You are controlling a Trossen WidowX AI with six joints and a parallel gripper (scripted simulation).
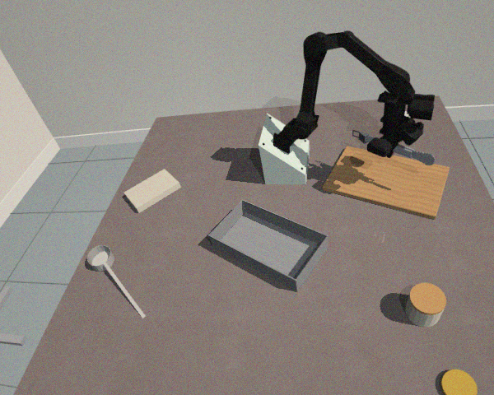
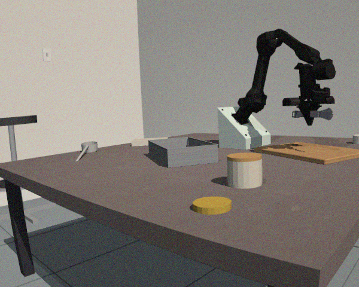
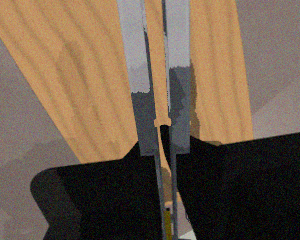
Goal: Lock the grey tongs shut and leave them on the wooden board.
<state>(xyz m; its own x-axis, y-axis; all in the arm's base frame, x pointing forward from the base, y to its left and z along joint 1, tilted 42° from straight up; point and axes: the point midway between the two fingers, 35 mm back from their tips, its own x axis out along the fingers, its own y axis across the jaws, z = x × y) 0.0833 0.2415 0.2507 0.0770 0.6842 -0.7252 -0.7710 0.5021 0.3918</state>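
One arm arches high, its gripper (image 1: 381,155) (image 2: 310,123) (image 3: 157,131) pointing down, clenched around the grey tongs (image 1: 411,153) (image 2: 325,114) (image 3: 180,40).

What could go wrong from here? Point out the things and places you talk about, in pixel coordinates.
The hand (image 1: 379,154) (image 2: 309,124) (image 3: 157,131) holds the tongs (image 1: 424,157) (image 2: 325,113) (image 3: 180,45) above the board (image 1: 403,183) (image 2: 322,152) (image 3: 65,65), roughly level. If the lock hasn't caught, they may spring open on release. They also lie towards the board's far edge in the top view, so lowering there could leave an end overhanging.

The board (image 1: 403,183) (image 2: 322,152) (image 3: 215,60) is orange-brown with darker grain; 1 disc (image 1: 459,383) (image 2: 212,204) is yellow; the tin (image 1: 311,255) (image 2: 192,154) is grey.
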